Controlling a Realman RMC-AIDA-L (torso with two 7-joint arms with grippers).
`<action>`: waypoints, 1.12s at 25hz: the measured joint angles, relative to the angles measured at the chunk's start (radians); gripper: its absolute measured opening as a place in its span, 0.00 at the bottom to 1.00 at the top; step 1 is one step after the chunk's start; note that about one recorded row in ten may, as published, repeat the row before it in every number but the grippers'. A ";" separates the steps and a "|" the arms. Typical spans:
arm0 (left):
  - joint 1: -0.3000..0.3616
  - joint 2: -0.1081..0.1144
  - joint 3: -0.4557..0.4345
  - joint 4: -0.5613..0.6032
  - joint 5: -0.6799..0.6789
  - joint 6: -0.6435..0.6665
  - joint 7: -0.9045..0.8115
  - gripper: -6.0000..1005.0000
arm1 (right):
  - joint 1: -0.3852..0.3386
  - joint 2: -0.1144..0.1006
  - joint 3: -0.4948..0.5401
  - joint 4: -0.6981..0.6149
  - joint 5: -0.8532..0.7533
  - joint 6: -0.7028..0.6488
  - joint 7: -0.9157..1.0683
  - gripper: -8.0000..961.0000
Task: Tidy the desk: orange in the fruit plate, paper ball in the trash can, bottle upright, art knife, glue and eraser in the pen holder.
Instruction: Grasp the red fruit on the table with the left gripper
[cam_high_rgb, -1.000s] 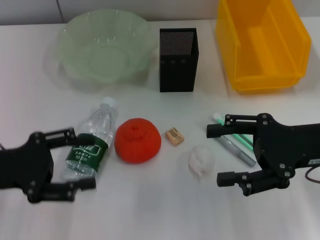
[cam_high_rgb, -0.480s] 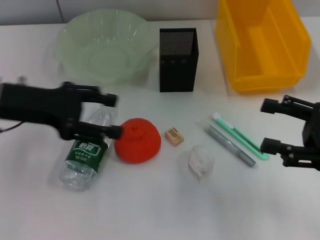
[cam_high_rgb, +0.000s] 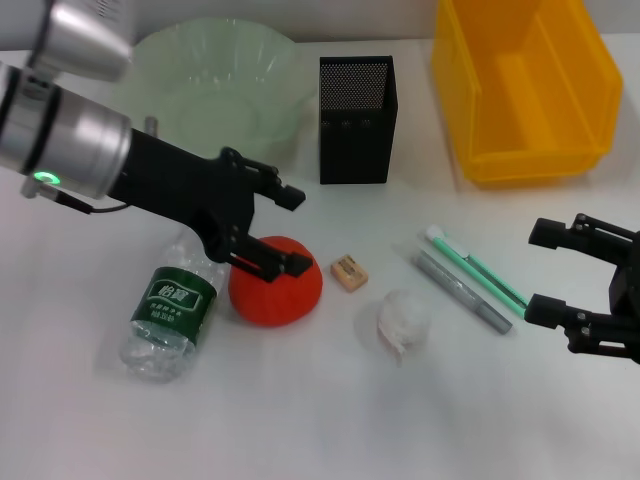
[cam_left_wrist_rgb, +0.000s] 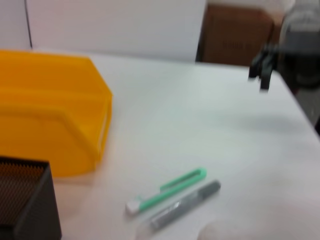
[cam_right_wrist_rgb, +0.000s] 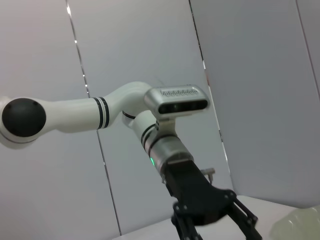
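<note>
Lying on its side at the far left of the white desk (cam_high_rgb: 300, 420), to the left of the black mesh pen holder (cam_high_rgb: 357, 120) and nearer the robot, is a clear plastic bottle (cam_high_rgb: 172, 318) with a green label. Behind it, directly left of the pen holder, sits a pale green fruit plate (cam_high_rgb: 208, 92) shaped like a bowl. The left gripper (cam_high_rgb: 293, 230) reaches in over the bottle toward the orange (cam_high_rgb: 277, 287), its two black fingers spread wide, one above the fruit and one hovering over its top edge; nothing is held between them. The orange rests on the desk in front of the pen holder and a little to its left, just beside the bottle. Straight in front of the pen holder lies a small tan eraser (cam_high_rgb: 349, 272), and nearer the robot than that, a crumpled paper ball (cam_high_rgb: 402, 322). To the right of these, in front of and right of the pen holder, a grey glue stick (cam_high_rgb: 461, 291) and a green art knife (cam_high_rgb: 475, 266) lie side by side at a slant. The yellow trash can (cam_high_rgb: 525, 85) stands to the right of the pen holder. Farthest right, well in front of the trash can, the right gripper (cam_high_rgb: 538, 271) hovers with its fingers wide apart and empty.
</note>
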 joint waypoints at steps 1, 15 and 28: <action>0.000 -0.001 0.041 -0.002 -0.001 -0.027 -0.009 0.72 | -0.002 0.000 0.000 0.004 0.000 0.001 -0.001 0.87; 0.034 -0.004 0.330 0.002 -0.008 -0.238 -0.074 0.68 | 0.001 0.002 -0.004 0.045 0.000 0.033 -0.022 0.87; 0.049 -0.001 0.342 0.009 -0.053 -0.249 -0.065 0.28 | 0.004 -0.002 -0.004 0.052 0.000 0.045 -0.022 0.87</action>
